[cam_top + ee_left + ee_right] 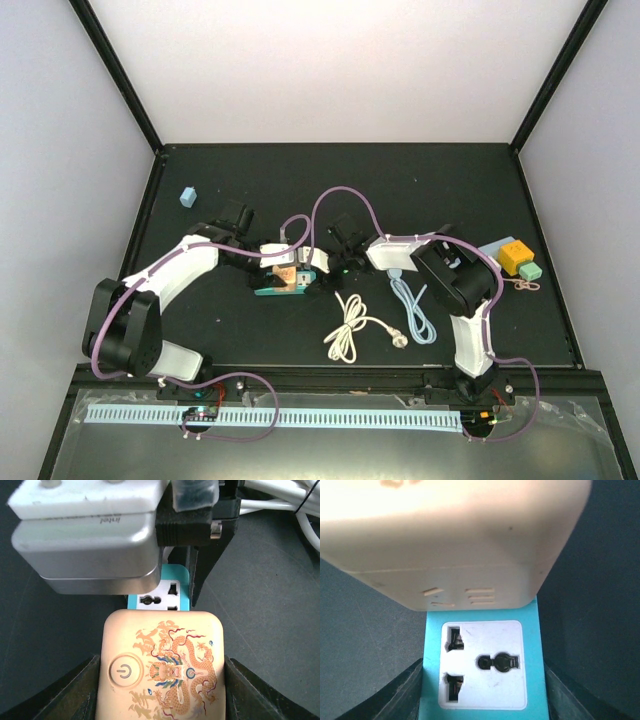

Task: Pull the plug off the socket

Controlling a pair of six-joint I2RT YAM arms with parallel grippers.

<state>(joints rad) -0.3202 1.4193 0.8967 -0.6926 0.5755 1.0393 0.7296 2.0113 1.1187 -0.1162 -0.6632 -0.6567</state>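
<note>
— Where's the plug?

— Middle of the table, between the two arms. The beige plug [162, 667], the one with the dragon print and a power button, sits over the left part of the teal socket strip [482, 662]. One white socket face is bare to its right.

— Has anyone got hold of it?

— The left gripper [161, 680] is clamped on the plug, a finger against each side. The right gripper [482, 672] has closed on the strip's two long edges.

— So is it out?

— I can't see prongs or a gap, so I'd judge not yet. Both grips look set, and what's left is the pull itself.

— Which way does it point?

— The printed face looks up, so I'd guess the prongs go down. The plug is squarish, with no real long axis, and the strip runs roughly left to right.

— Anything else around it?

— The right arm's silver wrist camera just beyond the plug, and a coiled white cable [345, 325] nearer us.
</note>
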